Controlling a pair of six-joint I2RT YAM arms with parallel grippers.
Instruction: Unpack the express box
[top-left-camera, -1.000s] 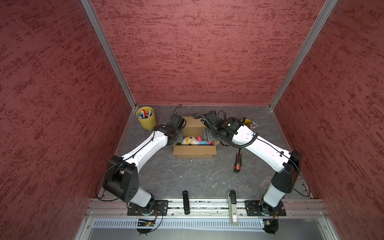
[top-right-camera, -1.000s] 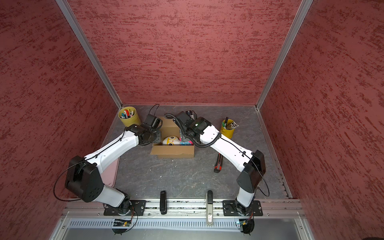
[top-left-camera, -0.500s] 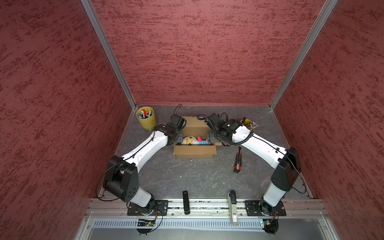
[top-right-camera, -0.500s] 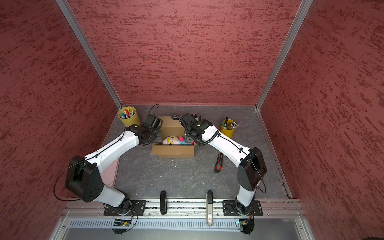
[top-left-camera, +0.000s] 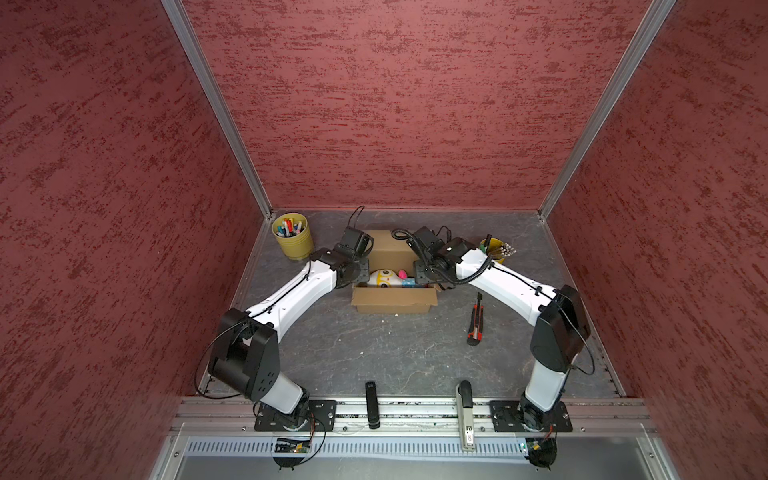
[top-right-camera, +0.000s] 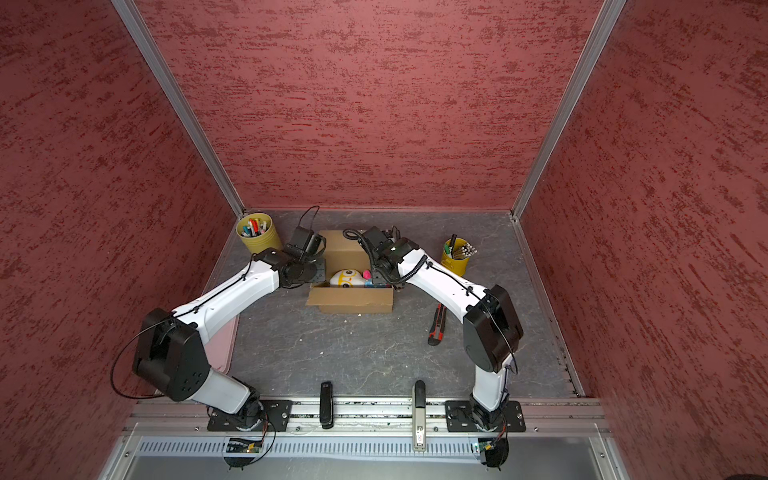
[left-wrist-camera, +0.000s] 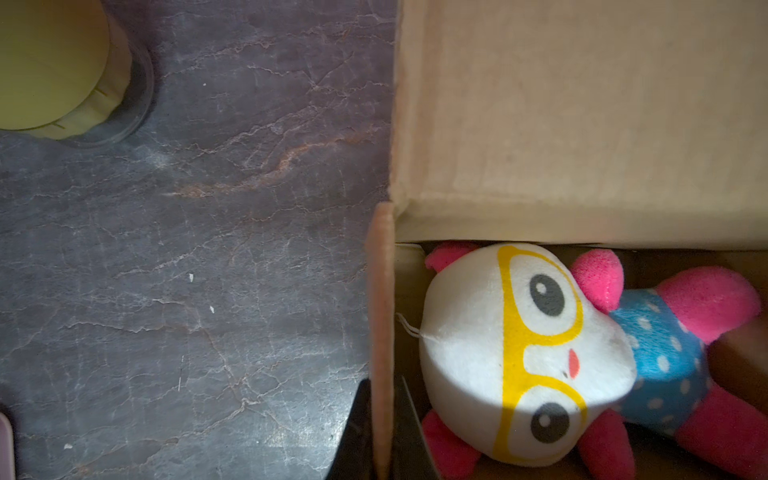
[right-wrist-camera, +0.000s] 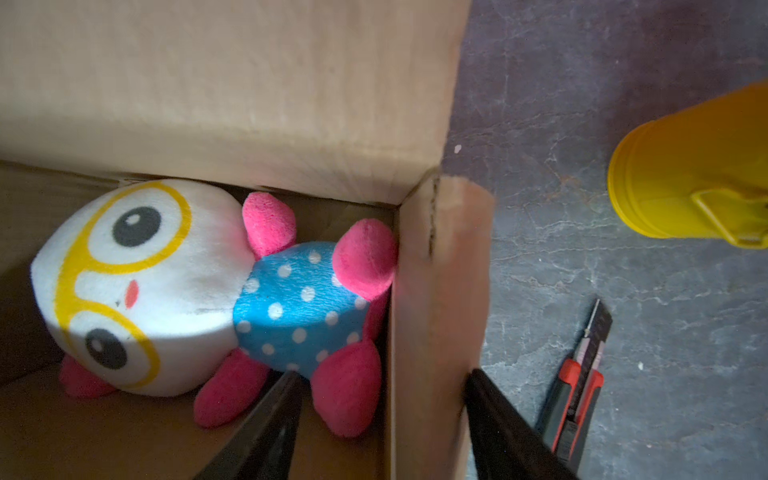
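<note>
The left cup (top-left-camera: 292, 241), full of markers, stands well left of the box (top-left-camera: 392, 300) and a little behind it. The box sits open on the table (top-left-camera: 374, 353), with its front flap folded outward and its back flap leaning away.

The left gripper (left-wrist-camera: 382, 386) is at the box's left end, clenched on the upright end flap. One dark finger (left-wrist-camera: 357, 428) lies on the flap's outer face and the other on the inner face, pinching the cardboard between them.

Inside the box lies a toy (left-wrist-camera: 519, 353), a plush with a white head, yellow glasses, a blue dotted body and pink limbs. Its head is toward the box's left end and a pink limb touches the right end wall.

The right gripper (right-wrist-camera: 382, 372) is at the box's right end, released, with its jaws wide astride the upright flap. Its inner finger (right-wrist-camera: 266, 415) is inside the box beside the toy's leg and clear of the cardboard, while the outer one is just at the flap's outer face.

The knife (top-left-camera: 476, 320) lies right of the box, toward the front. The right cup (top-left-camera: 492, 249) stands right of the box, near its back corner.
</note>
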